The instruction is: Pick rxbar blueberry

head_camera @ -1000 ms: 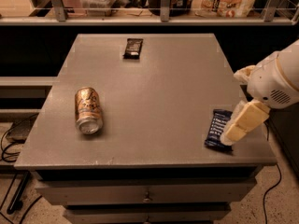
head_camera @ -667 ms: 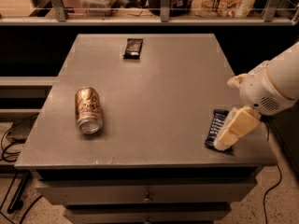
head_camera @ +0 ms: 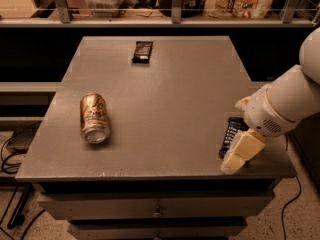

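The rxbar blueberry (head_camera: 230, 132) is a flat dark-blue wrapper with white text, lying near the table's front right corner. Only its left strip shows, because the arm covers the rest. My gripper (head_camera: 235, 161) is cream-coloured and hangs from the white arm (head_camera: 282, 106) that comes in from the right. It is low over the near end of the bar, close to the table's front edge. I cannot see whether it touches the bar.
A copper-coloured can (head_camera: 94, 118) lies on its side at the left of the grey table (head_camera: 170, 94). A black bar wrapper (head_camera: 142, 51) lies at the far middle. A railed shelf (head_camera: 175, 4) with bags and containers runs behind. Cables (head_camera: 12, 149) lie on the floor at the left.
My gripper has moved left and towards the front edge, and now covers more of the blue bar. The can and the black bar have not moved.
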`<state>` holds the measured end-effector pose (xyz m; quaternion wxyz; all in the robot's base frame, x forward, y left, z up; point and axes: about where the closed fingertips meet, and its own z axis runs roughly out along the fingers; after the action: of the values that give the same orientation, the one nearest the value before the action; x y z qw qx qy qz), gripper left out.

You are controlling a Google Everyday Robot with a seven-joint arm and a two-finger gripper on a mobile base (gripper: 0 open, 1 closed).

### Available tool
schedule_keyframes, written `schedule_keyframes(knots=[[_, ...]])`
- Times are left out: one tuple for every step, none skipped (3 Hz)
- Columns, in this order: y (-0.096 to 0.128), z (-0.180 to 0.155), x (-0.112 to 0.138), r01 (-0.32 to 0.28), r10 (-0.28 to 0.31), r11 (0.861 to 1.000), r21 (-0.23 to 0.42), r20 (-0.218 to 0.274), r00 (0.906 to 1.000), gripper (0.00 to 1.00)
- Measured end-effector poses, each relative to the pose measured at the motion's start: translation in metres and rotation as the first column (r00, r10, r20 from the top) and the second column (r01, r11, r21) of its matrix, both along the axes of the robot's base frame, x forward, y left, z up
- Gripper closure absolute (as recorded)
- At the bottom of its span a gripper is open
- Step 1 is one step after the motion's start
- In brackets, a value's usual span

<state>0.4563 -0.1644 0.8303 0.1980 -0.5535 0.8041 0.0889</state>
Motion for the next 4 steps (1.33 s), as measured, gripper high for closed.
schedule_keyframes(knots=[[-0.005,-0.011,-0.001,0.018,-0.019,1.000,-0.007,-0.023,0.9996,0.18],[-0.012,-0.016,-0.001,0.022,-0.023,0.999,-0.023,-0.038,0.9990,0.49],[-0.012,-0.007,-0.001,0.022,-0.023,0.999,-0.023,-0.038,0.9990,0.72],[-0.012,-0.003,-0.001,0.022,-0.023,0.999,-0.023,-0.038,0.9990,0.96]])
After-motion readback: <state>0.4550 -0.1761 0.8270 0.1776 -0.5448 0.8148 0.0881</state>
